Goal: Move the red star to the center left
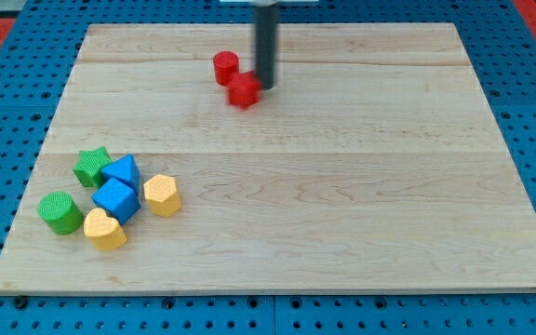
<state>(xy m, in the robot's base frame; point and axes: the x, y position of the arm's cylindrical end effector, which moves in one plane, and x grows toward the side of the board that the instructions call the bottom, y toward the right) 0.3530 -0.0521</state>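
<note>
Rod ends in my tip [265,87]; no pincer on this arm, so nothing to spread or pinch. Tip sits against the right side of the red star [244,90], which is blurred. Star lies near the view's top, just right-below the red cylinder [226,67], close to touching; cannot tell if they meet. Wooden tabletop [361,205] is open across middle and right. Lower left cluster: green star [91,166], two blue blocks [117,186], yellow blocks [162,194], green cylinder [60,212].
</note>
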